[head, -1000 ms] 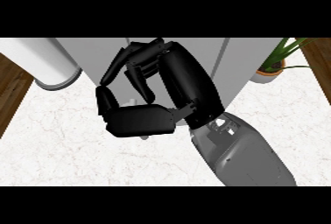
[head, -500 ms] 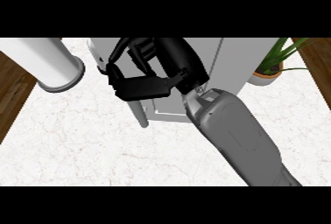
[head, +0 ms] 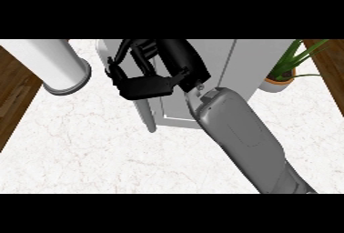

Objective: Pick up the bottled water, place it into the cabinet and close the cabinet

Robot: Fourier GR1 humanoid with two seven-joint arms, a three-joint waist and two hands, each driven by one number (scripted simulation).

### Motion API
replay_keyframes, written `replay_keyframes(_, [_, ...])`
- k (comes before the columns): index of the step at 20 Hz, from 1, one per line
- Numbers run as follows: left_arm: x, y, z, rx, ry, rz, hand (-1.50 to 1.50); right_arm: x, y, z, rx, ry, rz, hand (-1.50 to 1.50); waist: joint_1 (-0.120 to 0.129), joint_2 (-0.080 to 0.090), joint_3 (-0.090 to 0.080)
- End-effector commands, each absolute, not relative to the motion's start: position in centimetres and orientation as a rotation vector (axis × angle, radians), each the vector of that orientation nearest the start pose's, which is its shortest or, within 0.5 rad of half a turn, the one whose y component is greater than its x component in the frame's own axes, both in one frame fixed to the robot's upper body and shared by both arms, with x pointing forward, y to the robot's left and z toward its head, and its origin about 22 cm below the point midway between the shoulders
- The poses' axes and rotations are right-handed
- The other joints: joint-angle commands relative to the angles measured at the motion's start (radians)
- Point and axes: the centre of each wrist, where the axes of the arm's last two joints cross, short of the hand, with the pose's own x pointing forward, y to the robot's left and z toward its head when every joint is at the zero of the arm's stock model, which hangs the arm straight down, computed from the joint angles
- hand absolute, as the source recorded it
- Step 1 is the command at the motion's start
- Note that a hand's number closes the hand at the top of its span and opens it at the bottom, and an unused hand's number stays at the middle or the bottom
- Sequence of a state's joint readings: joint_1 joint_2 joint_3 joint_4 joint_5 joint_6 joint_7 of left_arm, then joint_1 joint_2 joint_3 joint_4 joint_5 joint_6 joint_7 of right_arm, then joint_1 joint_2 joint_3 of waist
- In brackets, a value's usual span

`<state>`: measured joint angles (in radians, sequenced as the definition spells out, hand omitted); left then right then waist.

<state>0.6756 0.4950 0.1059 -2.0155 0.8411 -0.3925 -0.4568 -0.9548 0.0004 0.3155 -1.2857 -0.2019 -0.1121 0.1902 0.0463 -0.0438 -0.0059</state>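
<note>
No bottled water shows in the head view. The pale grey cabinet stands at the back of the counter. Its left door is ajar and seen almost edge-on. My right hand reaches in from the lower right and lies against that door's upper part. Its fingers are loosely bent with nothing visible between them and the thumb. The hand covers part of the cabinet's front, so whatever is inside is hidden. My left hand is out of the picture.
A white cylinder stands at the back left of the marble counter. A potted plant sits at the back right beside the cabinet. Dark wood floor shows past the counter's left edge.
My right hand has moved up and away from me, from over the counter to the cabinet's left door. The forearm now stretches further across the counter.
</note>
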Motion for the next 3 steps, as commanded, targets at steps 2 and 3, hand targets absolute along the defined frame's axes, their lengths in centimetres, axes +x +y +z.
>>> replay_keyframes(2, [8.4, 35.42, 5.35, -0.414, -1.9, 0.178, 1.5, 39.07, -6.63, 17.28, 0.233, -1.733, 0.412, 1.5, 0.001, 0.062, 0.004])
replay_keyframes(3, [8.74, 34.8, 6.01, -0.438, -1.913, 0.16, 1.5, 39.2, -6.12, 17.91, 0.243, -1.735, 0.396, 1.5, 0.006, 0.063, 0.005])
